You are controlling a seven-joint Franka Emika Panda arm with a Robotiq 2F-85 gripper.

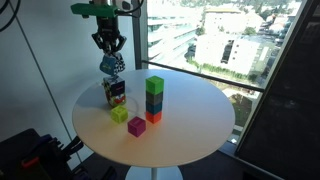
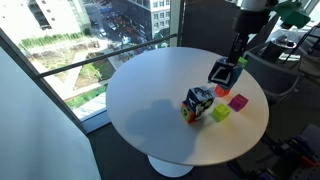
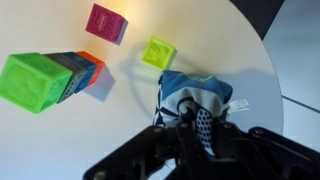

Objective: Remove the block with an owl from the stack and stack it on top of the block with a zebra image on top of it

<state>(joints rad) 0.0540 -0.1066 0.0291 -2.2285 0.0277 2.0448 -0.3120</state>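
My gripper [image 1: 109,48] is shut on the owl block [image 1: 110,65], a cube with a black-and-white speckled face and a blue face. I hold it in the air just above the zebra block [image 1: 115,93], which stands on another patterned block. Both also show in an exterior view: the owl block [image 2: 222,73] and the zebra block [image 2: 197,104]. In the wrist view the owl block [image 3: 195,95] sits between my jaws [image 3: 200,128] and hides the zebra block. The stack [image 1: 154,98] of green, dark blue and orange-red cubes stands to the side [image 3: 50,78].
A magenta cube [image 1: 136,126] and a yellow-green cube [image 1: 120,114] lie loose on the table [image 1: 190,130] near the stack; they also show in the wrist view, the magenta cube [image 3: 107,22] and the yellow-green cube [image 3: 158,52]. Windows stand behind the table.
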